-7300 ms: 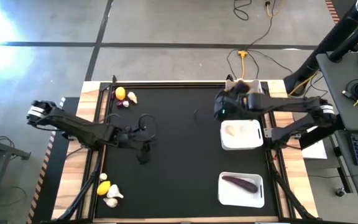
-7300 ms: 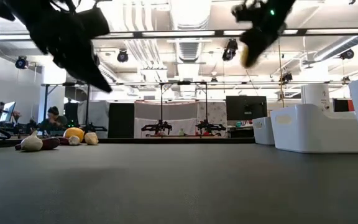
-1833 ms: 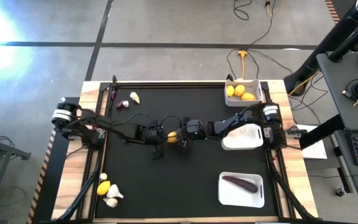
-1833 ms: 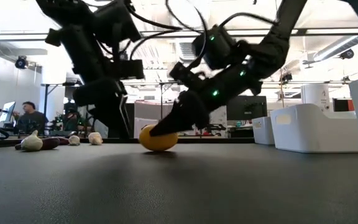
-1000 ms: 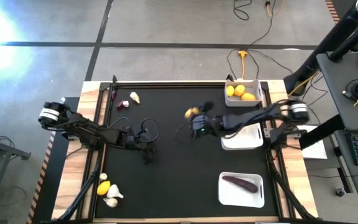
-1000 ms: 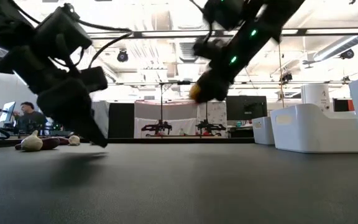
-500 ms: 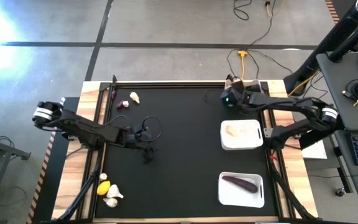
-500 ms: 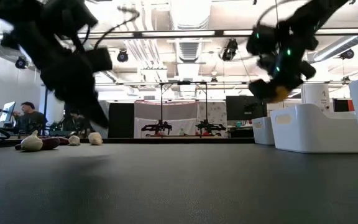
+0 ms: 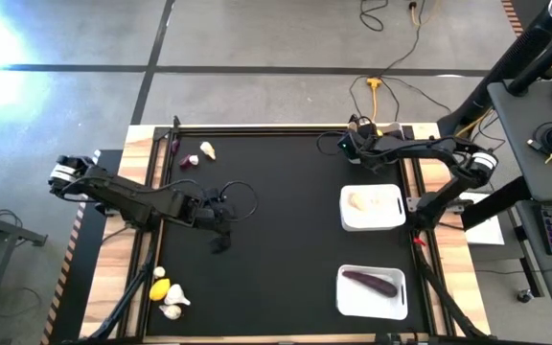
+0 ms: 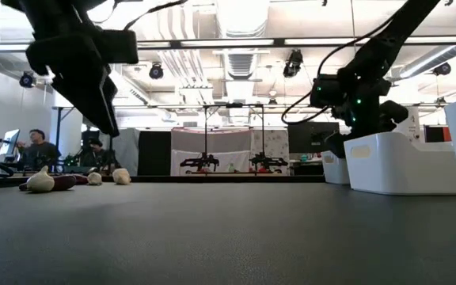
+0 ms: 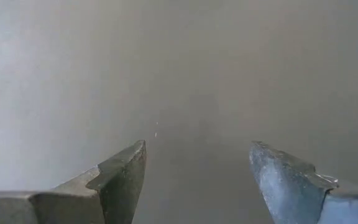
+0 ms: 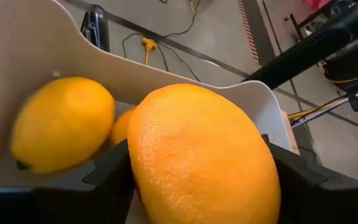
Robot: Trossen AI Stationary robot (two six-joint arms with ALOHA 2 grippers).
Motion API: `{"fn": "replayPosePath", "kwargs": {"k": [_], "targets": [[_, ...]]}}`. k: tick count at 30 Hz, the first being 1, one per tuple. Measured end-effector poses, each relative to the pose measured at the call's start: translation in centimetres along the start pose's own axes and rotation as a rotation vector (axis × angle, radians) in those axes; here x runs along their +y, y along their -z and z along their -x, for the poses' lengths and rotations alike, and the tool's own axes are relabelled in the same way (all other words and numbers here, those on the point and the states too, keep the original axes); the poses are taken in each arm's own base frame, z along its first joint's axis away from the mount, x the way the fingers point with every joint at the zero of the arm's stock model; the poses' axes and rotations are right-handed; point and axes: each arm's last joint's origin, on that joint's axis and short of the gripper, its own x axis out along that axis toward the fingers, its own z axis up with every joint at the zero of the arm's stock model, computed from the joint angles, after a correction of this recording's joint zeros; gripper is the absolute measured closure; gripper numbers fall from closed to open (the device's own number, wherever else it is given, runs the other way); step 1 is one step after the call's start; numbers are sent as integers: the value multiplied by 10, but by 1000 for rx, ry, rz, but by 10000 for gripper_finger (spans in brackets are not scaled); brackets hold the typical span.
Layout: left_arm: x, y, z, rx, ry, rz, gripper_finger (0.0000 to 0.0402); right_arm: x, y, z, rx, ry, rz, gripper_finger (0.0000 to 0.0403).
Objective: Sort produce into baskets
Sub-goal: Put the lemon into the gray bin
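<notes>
My right gripper (image 9: 351,144) reaches over the far white basket (image 12: 42,43) at the table's far right, shut on a lemon (image 12: 197,149). Another lemon (image 12: 61,130) lies in that basket behind it. My left gripper (image 9: 221,228) hangs open above the bare black mat left of centre, with nothing between its fingers (image 11: 120,177). The middle basket (image 9: 395,222) holds a whitish bulb (image 9: 356,200). The near basket (image 9: 345,305) holds a purple eggplant (image 9: 370,282). My right gripper has the lemon between its two fingers (image 12: 107,177), one against each side of the lemon's widest part (image 12: 253,180). The lemon is over the far basket's inside. What lies beneath it is hidden by the lemon itself.
Loose produce lies on the mat's left side. A whitish bulb (image 9: 205,150) and purple bits (image 9: 192,160) are at the far left. A lemon (image 9: 160,290) and whitish bulbs (image 9: 172,307) are at the near left. A broad stretch of mat lies between the arms.
My right gripper has carried the lemon from above the mat's middle toward the far right corner and come down over the far basket. My left gripper has risen a little and stayed open above the same stretch of mat.
</notes>
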Motion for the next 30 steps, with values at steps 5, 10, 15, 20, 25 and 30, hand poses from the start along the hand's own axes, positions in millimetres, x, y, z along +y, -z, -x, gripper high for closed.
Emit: {"fn": "replayPosePath", "kwargs": {"k": [5,10,15,20,25,30], "targets": [[-6,-5,15,25,-1,-36,132,-6,-3,4,-10,-6,-18,94],[-10,-5,28,70,-14,-57,132,-16,-8,17,-51,-26,-15,56],[-4,12,46,304,-99,3,132,-25,-11,53,-200,-43,-27,45],[-7,39,55,582,-91,119,132,-39,-9,101,-392,-93,-70,44],[-24,61,58,766,15,167,132,-53,-3,131,-473,-220,-116,44],[-46,73,66,885,110,302,132,-58,1,143,-503,-282,-124,44]]}}
